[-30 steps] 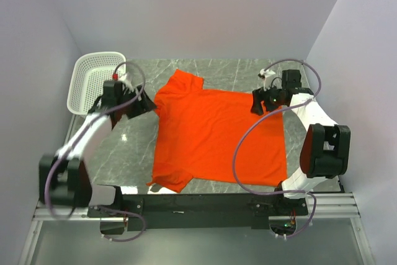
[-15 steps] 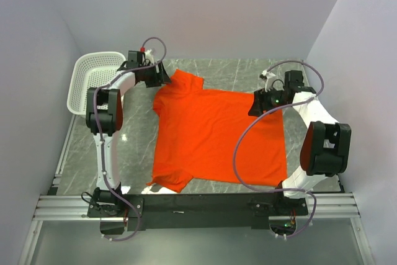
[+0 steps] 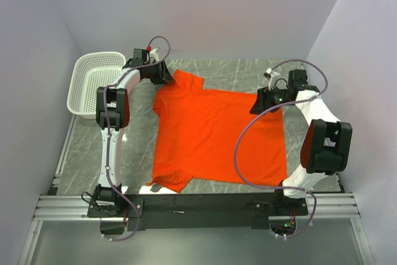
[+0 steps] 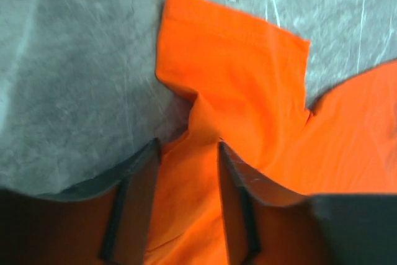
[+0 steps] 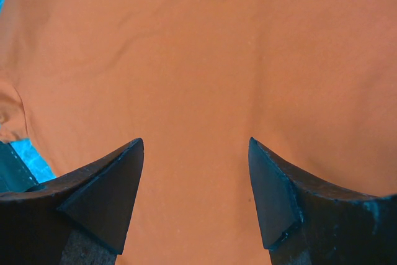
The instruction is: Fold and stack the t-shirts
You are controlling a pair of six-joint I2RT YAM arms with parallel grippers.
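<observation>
table: grey marble-patterned top with pale veins and a slight sheen. It shows bare on the 9 o'clock side and along the far edge.
room: plain pale walls close the table in at 9, 12 and 3 o'clock. A black rail on a metal frame runs along the 6 o'clock edge, carrying both arm bases.
t-shirt: orange-red, spread mostly flat over the middle of the table. The neck points toward 9 o'clock and the hem toward 3 o'clock. One sleeve reaches out to 11 o'clock; the other, at 7 o'clock, lies a little rumpled.
left gripper: at the 11 o'clock sleeve, its fingers straddling a raised ridge of the cloth. The fabric fills the gap between them, but whether the jaws truly clamp it cannot be told.
right gripper: over the far hem corner at 2 o'clock. The jaws are spread wide above smooth cloth, holding nothing.
basket: white perforated plastic, in the 10 o'clock corner, apart from the shirt.
</observation>
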